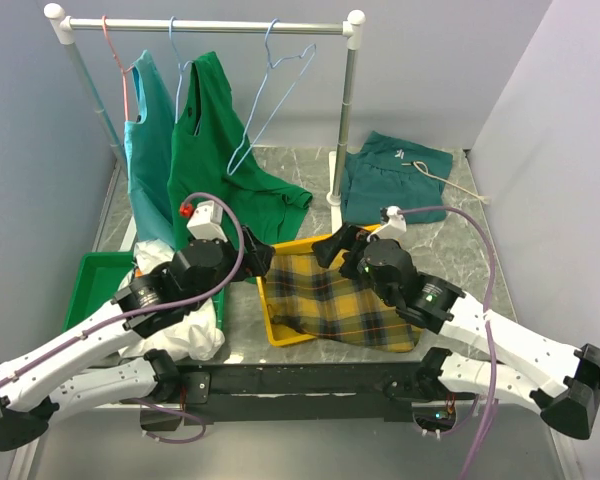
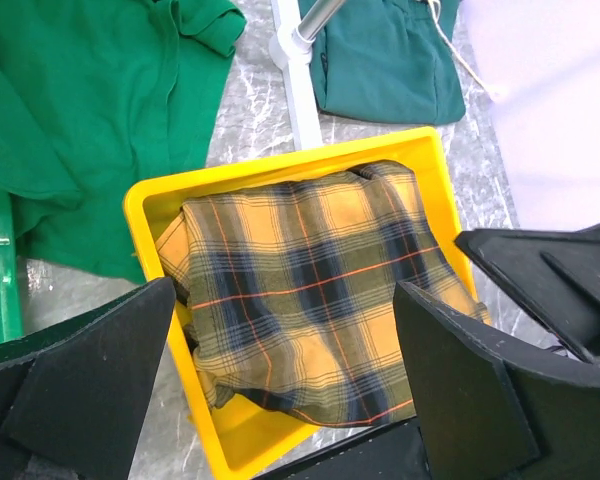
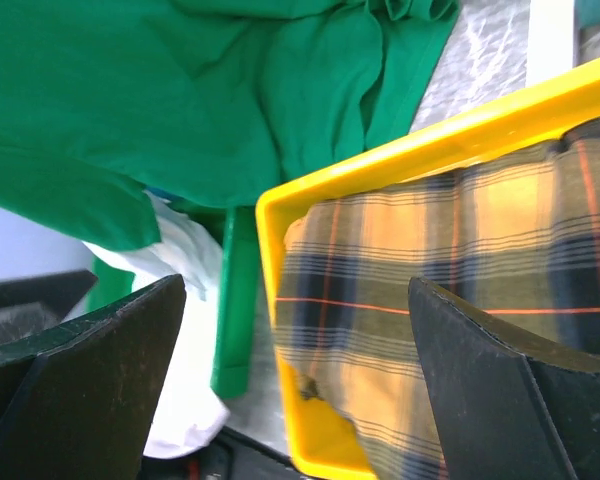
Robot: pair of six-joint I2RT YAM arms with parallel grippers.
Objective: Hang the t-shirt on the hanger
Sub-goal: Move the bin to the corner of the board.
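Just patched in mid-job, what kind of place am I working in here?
Probably a lab robot cell staged as a laundry corner: plain grey partition walls, a small white clothes rail with wire hangers, and garments in a yellow tray and green tray on the table.

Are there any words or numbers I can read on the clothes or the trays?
No text can be read anywhere.
On the folded dark green garment: a small white mark, too small to read.
On the t-shirt: mostly hidden, no letters show.
On the plaid cloth: pattern only, no words.
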